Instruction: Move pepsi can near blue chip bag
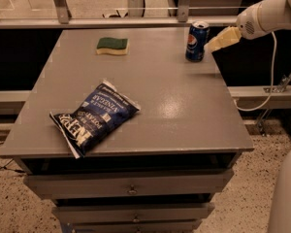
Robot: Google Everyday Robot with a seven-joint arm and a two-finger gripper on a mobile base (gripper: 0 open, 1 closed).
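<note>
The pepsi can (197,41) stands upright near the far right edge of the grey table (184,106). It is dark blue with a silver top and a round logo. The blue chip bag (94,116) lies flat near the table's front left, navy with white lettering. My gripper (214,43) comes in from the right on a white arm, its pale yellow fingers (223,39) pointing left, just to the right of the can and very close to it. I cannot tell whether it touches the can.
A green-and-yellow sponge (112,45) lies at the far left-middle of the table. A metal railing (136,18) runs behind the table. Drawers (131,186) sit below the top. A cable (266,89) hangs from the arm at the right.
</note>
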